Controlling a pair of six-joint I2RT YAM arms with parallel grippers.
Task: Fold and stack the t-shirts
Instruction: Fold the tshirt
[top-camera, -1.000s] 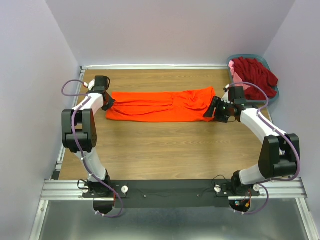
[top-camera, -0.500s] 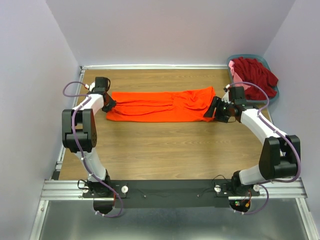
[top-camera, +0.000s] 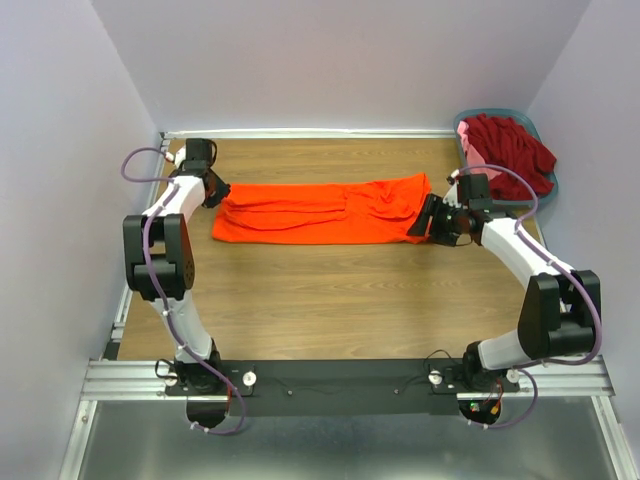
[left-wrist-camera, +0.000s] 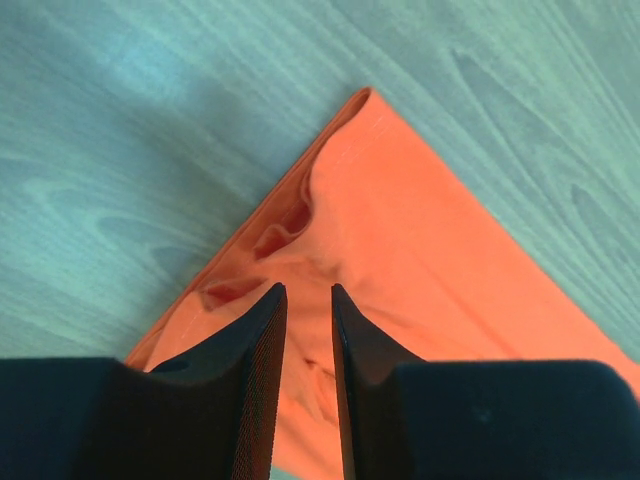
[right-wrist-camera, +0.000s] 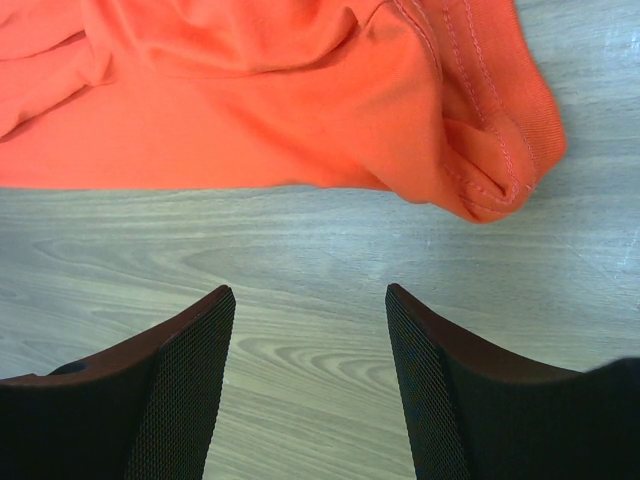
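The orange t-shirt (top-camera: 320, 210) lies folded into a long strip across the middle of the wooden table (top-camera: 330, 290). My left gripper (top-camera: 213, 195) is at its left end. In the left wrist view the jaws (left-wrist-camera: 305, 290) stand almost together, with wrinkled orange cloth (left-wrist-camera: 430, 230) lying below them near a shirt corner. My right gripper (top-camera: 428, 215) is open and empty at the shirt's right end. In the right wrist view (right-wrist-camera: 310, 295) it sits over bare wood just short of the hem (right-wrist-camera: 480, 150). A dark red t-shirt (top-camera: 510, 145) and a bit of pink cloth (top-camera: 465, 130) lie in the basket.
The grey-blue plastic basket (top-camera: 548, 190) stands at the back right corner, close behind my right arm. Walls close the table in at the left, back and right. The metal rail (top-camera: 330, 375) with both arm bases runs along the near edge.
My left gripper has moved toward the back left at the shirt's left end. The right arm and the shirt's right end have not moved.
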